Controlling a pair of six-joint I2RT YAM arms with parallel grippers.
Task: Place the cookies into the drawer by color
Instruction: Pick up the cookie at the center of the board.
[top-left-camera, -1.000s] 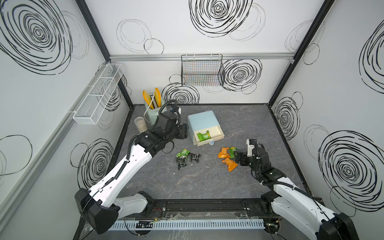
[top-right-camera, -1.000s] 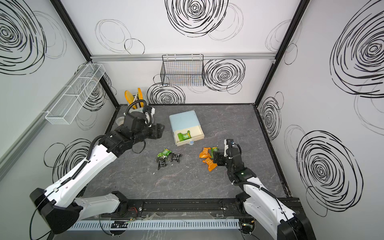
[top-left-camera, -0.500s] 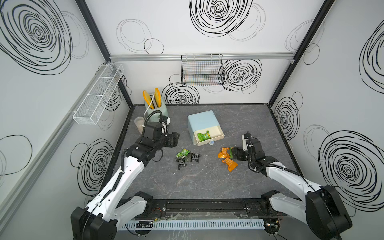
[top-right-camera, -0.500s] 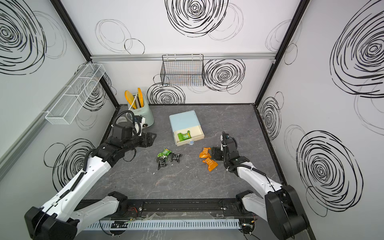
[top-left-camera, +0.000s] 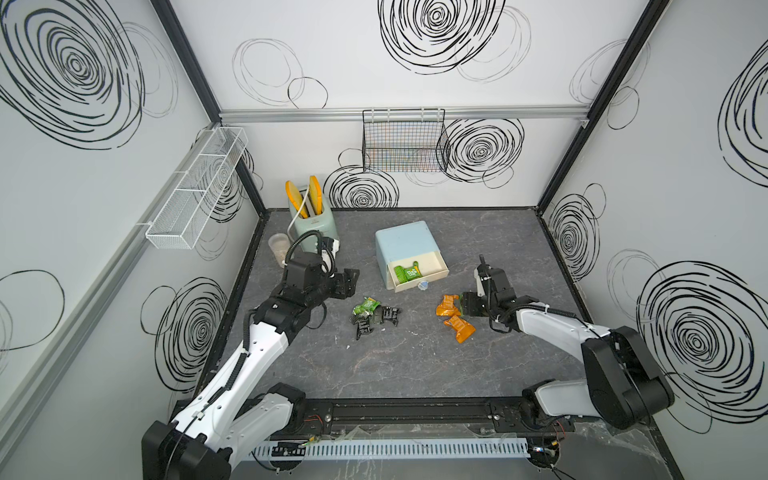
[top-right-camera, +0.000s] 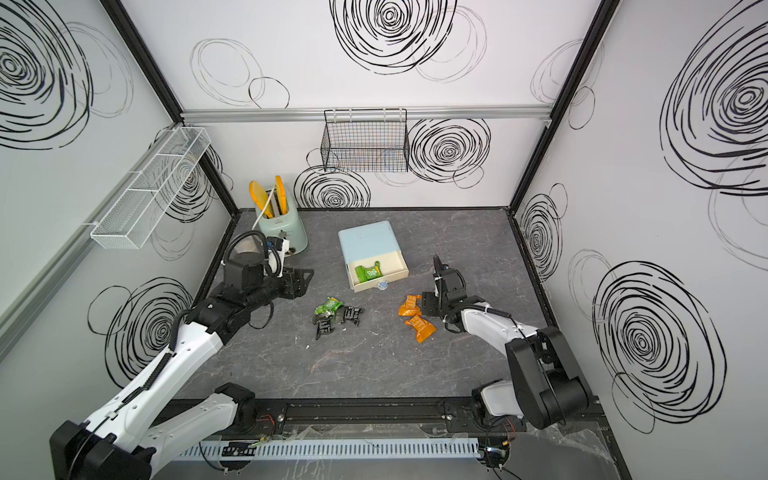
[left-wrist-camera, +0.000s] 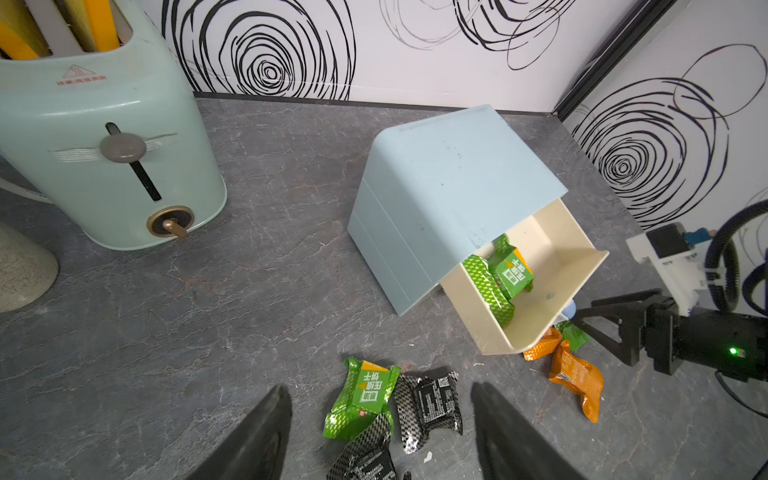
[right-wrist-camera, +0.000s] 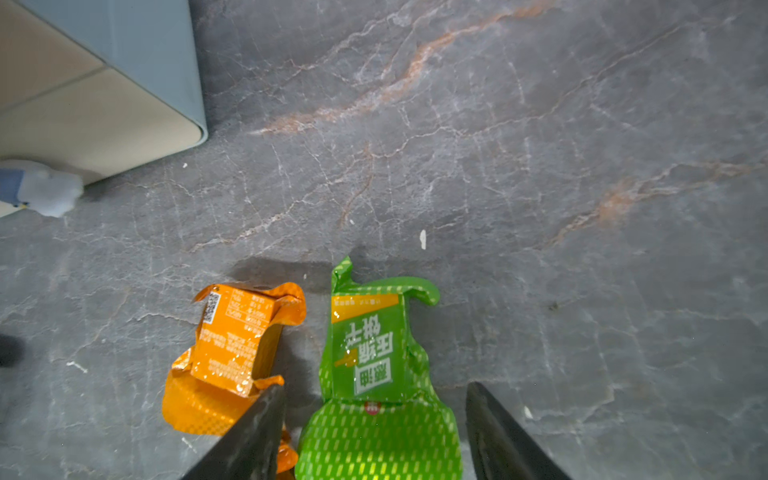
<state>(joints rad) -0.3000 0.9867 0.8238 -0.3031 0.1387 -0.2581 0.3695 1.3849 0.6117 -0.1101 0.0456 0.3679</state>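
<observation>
The drawer (top-left-camera: 405, 245) is a pale blue chest with its top cream drawer (left-wrist-camera: 582, 266) pulled out and green cookies (top-left-camera: 407, 272) inside. On the table, a green cookie (left-wrist-camera: 361, 395) and black cookies (left-wrist-camera: 432, 399) lie in a small pile (top-left-camera: 374, 316). My left gripper (top-left-camera: 347, 282) hangs open and empty just left of that pile. Orange cookies (top-left-camera: 451, 307) lie right of the drawer front. My right gripper (right-wrist-camera: 376, 415) is low at the table, its open jaws either side of a green cookie (right-wrist-camera: 374, 374), with an orange cookie (right-wrist-camera: 232, 345) beside one finger.
A mint-green toaster (top-left-camera: 311, 224) with two yellow slices and a pale cup (top-left-camera: 278, 245) stand at the back left. A black wire basket (top-left-camera: 405, 141) hangs on the back wall. A white mesh shelf (top-left-camera: 195, 191) hangs on the left wall.
My left gripper has drawn back from the drawer's side toward the green and black pile. My right gripper has slid left onto the green cookie, and its jaws have narrowed.
</observation>
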